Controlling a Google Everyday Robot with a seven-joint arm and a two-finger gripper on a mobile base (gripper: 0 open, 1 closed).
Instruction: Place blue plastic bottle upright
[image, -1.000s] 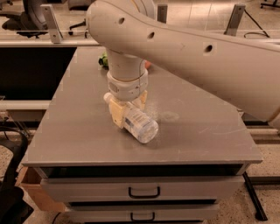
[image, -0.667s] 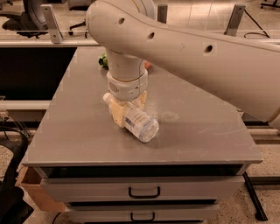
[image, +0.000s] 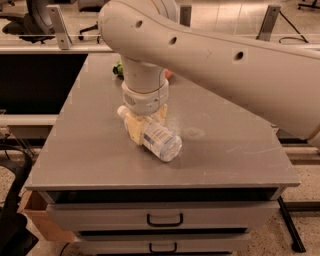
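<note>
The blue plastic bottle (image: 162, 141) is clear with a white-and-blue label and a white cap. It lies on its side near the middle of the grey table (image: 100, 150), cap toward the back left and base toward the front right. My gripper (image: 147, 127) comes straight down over the bottle's neck end. Its cream fingers (image: 134, 131) sit on either side of the bottle and press against it. The bottle still rests on the tabletop. The arm hides part of the bottle's neck.
A small green object (image: 118, 69) and an orange-red object (image: 168, 74) sit at the table's back edge behind the arm. Drawers (image: 165, 219) lie under the tabletop. A cardboard box (image: 36, 216) stands on the floor at the front left.
</note>
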